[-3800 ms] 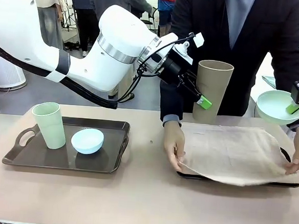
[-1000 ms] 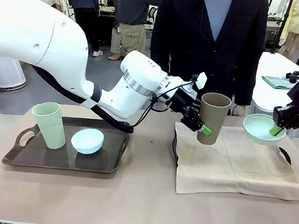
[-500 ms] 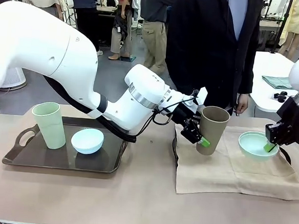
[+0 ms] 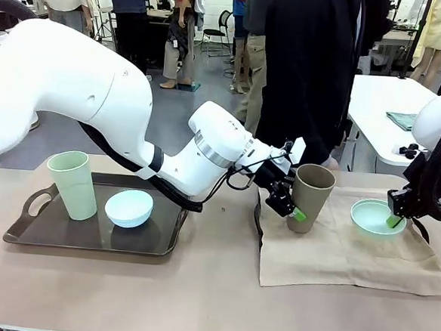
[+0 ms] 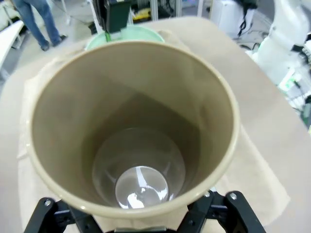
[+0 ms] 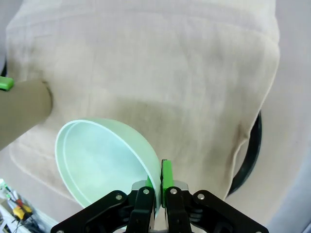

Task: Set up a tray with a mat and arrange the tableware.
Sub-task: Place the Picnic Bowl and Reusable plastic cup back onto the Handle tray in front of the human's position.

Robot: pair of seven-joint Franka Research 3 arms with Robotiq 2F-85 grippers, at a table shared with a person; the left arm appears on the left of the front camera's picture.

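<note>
Mat [image 4: 343, 254] on tray [image 4: 257, 215]: done. Left claw [image 4: 292, 206] clamped on brown tumbler [image 4: 311, 196], right claw [image 4: 395, 219] clamped on mint bowl [image 4: 372, 216], both at mat, unreleased. Green tumbler [image 4: 73, 184], blue bowl [image 4: 129, 207] left to do.

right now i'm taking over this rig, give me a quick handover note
The left tool is shut on the taupe tumbler, held tilted and low at the left side of the mat; contact unclear.
The right tool is shut on the mint bowl by its rim, low over the mat's right side.
Done: mat draped over the right tray.
Left: set both pieces down upright and release. The pale green tumbler and light blue bowl wait on the left tray.
</note>
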